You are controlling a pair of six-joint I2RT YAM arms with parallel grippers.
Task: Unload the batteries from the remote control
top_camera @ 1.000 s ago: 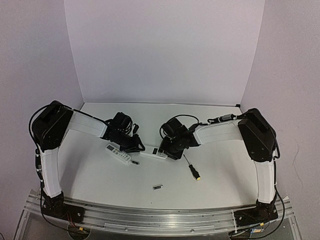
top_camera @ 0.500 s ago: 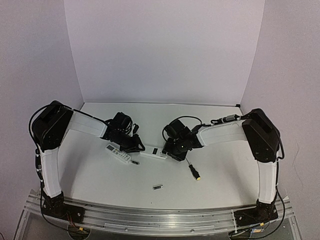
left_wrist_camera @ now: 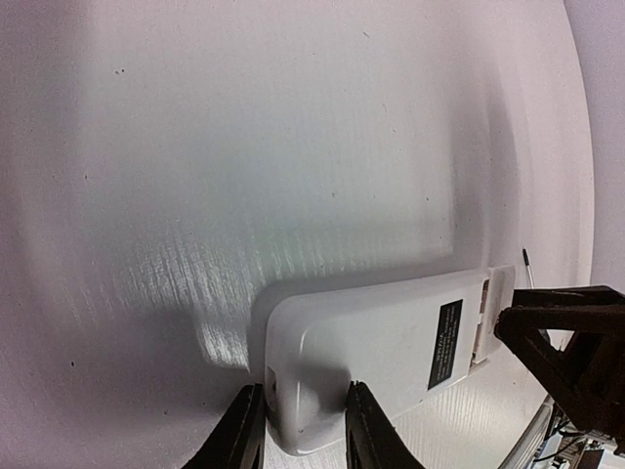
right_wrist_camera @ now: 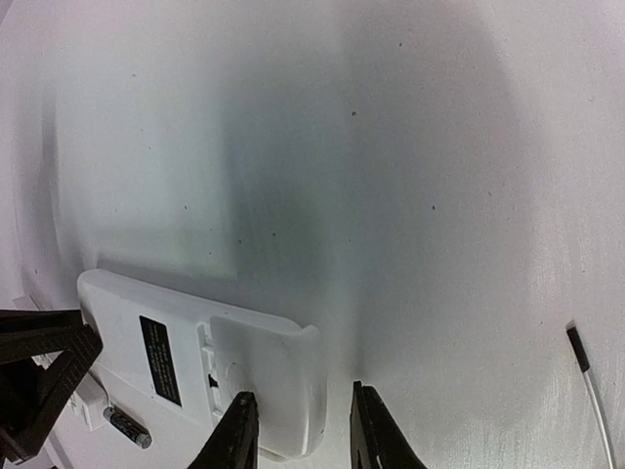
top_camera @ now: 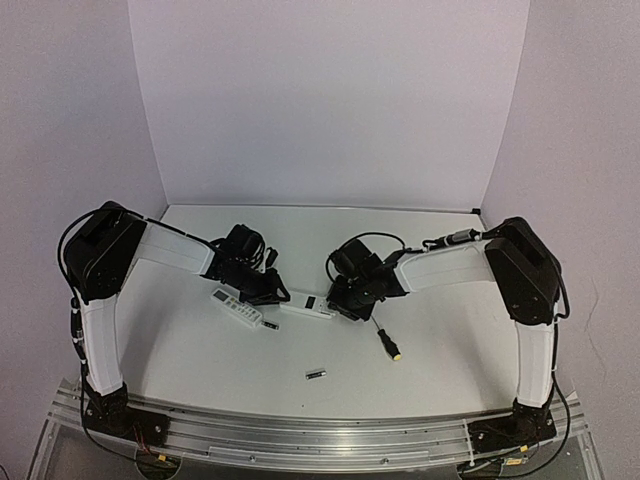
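Batteries lie loose on the bench, one beside the held remote mid-bench, one nearer the front edge. My left pincer pinches one end of the remote; my right pincer is spread around the other. If the right closes off-centre, the remote could, I judge, twist free and set the nearby battery rolling.

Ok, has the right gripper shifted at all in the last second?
Yes, slightly. In the top view the right gripper has slid rightward toward the screwdriver, now covering more of its shaft; the screwdriver itself lies where it was.
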